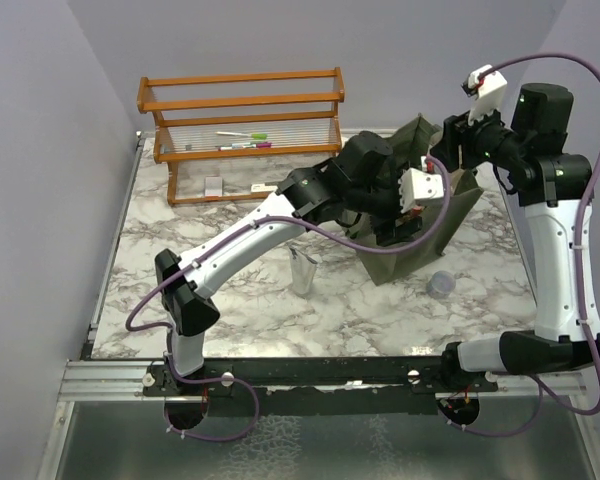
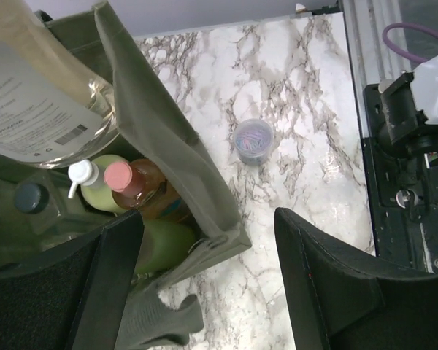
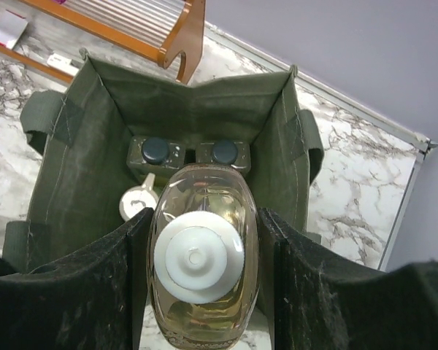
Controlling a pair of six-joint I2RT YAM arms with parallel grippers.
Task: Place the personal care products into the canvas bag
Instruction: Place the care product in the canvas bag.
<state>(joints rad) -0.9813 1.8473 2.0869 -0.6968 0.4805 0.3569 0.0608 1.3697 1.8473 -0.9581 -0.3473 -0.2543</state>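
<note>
The olive canvas bag stands open at the right of the table. My right gripper is shut on a clear bottle of pale yellow liquid with a white cap, held upright over the bag's mouth. Inside are two dark-capped bottles, a green pump bottle and an amber pink-capped bottle. My left gripper is open astride the bag's near wall, one finger inside and one outside. A silver tube stands on the table left of the bag.
A small lavender jar sits on the marble in front of the bag, also in the left wrist view. The orange wooden rack with pens stands at the back left. The bag's strap hangs by my left finger.
</note>
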